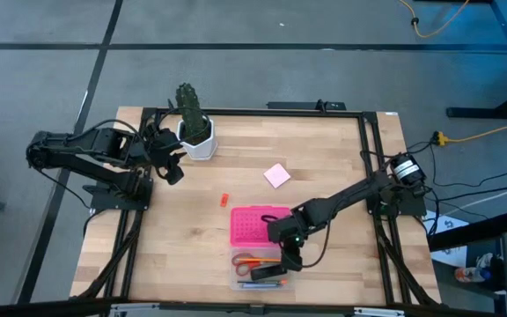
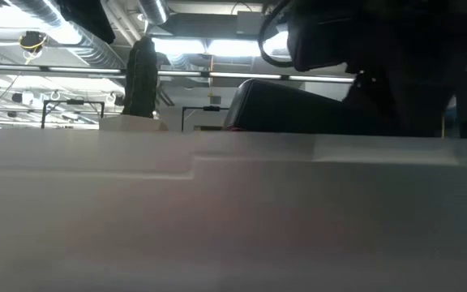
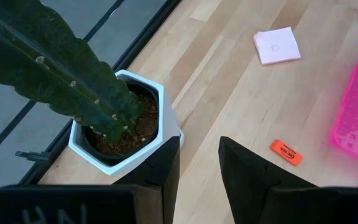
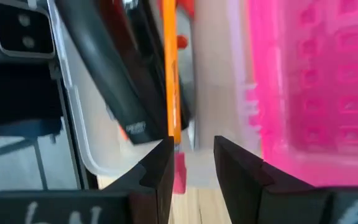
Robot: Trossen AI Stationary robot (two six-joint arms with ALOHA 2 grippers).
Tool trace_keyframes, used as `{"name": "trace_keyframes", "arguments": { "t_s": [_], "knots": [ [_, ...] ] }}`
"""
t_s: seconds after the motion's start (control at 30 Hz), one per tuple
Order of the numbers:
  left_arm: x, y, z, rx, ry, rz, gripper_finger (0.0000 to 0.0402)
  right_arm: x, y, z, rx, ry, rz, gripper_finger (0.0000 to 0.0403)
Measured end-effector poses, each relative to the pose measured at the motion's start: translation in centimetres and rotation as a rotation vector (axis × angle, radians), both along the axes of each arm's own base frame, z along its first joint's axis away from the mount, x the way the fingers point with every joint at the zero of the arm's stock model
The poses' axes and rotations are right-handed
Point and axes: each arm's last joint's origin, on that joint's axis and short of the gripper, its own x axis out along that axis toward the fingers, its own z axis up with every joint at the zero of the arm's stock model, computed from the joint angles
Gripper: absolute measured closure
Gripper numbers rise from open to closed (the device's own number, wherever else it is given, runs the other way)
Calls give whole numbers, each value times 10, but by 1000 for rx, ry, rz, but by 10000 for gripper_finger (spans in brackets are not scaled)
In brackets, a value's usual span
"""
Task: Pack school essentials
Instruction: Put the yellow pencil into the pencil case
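Observation:
The clear plastic box (image 1: pixel 258 271) stands near the table's near edge, with its dotted pink lid (image 1: pixel 255 224) lying at its far side. The box holds the red-handled scissors (image 1: pixel 246 261), the thin orange pencil (image 4: pixel 169 74), the black oblong block (image 4: pixel 129 93) and pens. My right gripper (image 1: pixel 289 260) is open, low over the box's right end. The pale pink notepad (image 1: pixel 277 175) and the tiny red-orange piece (image 1: pixel 223 200) lie flat on the table. My left gripper (image 1: pixel 172 167) is open and empty beside the cactus pot (image 3: pixel 120 140). My right gripper stands with its fingers on either side of the pencil's near end (image 4: pixel 179 168), pointing down into the box. I cannot tell whether a finger (image 4: pixel 157 168) touches the pencil. The pencil lies in the box beside the black block.
The green cactus (image 1: pixel 190 110) in its white pot stands at the far left of the table and also shows in the low view (image 2: pixel 142 77). A pale blurred wall (image 2: pixel 233 211) fills the lower part of the low view. Bare wood lies between pot, notepad and lid.

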Motion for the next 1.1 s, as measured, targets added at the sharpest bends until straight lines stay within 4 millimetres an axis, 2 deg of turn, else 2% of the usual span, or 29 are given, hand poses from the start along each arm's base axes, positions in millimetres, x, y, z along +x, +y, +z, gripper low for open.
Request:
{"name": "trace_keyframes", "arguments": {
  "t_s": [0.3,0.5,0.6,0.73,0.93,1.1],
  "knots": [
    [0,0,0,0,1,-1,297,4,-2,6,54,6,12,287],
    [0,0,0,1,1,-2,297,-7,9,12,28,32,12,287],
    [0,0,0,1,1,-2,297,-18,14,19,-36,59,-79,287],
    [0,0,0,1,1,-2,297,-35,20,26,-150,115,-302,287],
    [0,0,0,1,1,-2,297,-52,43,14,-189,220,-453,287],
    [0,0,0,1,1,-2,297,-54,46,14,-183,227,-571,287]
  ]
}}
